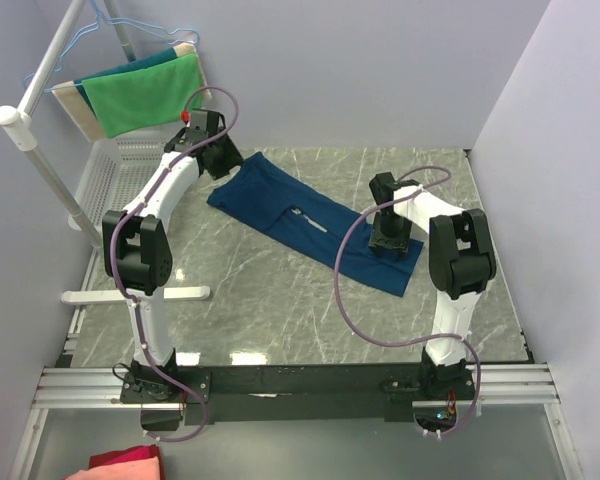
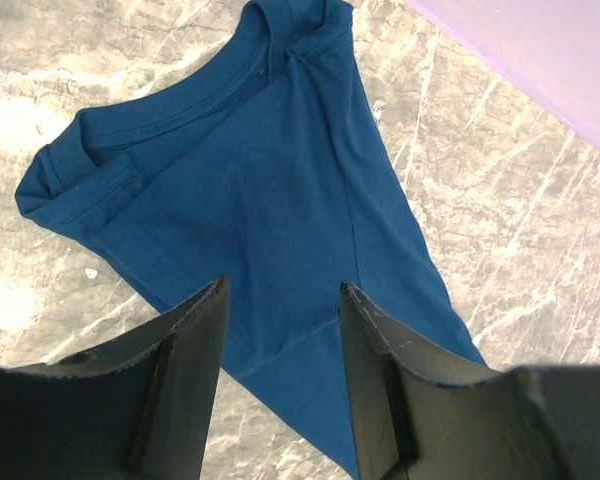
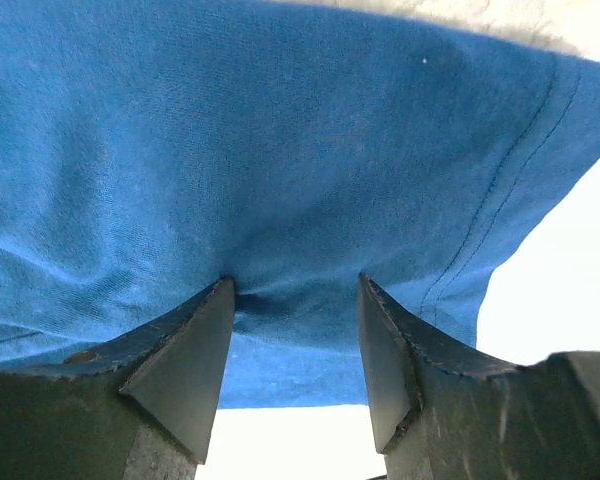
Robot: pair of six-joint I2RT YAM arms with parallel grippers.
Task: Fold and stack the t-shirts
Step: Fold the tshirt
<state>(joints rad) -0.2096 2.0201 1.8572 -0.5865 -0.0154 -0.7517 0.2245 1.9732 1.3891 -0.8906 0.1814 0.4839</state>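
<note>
From above, a navy blue cotton t-shirt (image 1: 280,205) is seen stretched diagonally toward the grey marbled table's (image 1: 280,310) far edge. Left wrist: the left gripper (image 2: 283,290) is held released over the collar end (nothing gripped). Right wrist: the right gripper (image 3: 297,285) is spread, tips pressed onto the hem.

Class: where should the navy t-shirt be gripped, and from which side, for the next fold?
Probably the hem end of the t-shirt, pinched from straight above by the right end effector. It lies flat as a long folded strip, so only its edges can be lifted, and the hem lies under those open jaws.
</note>
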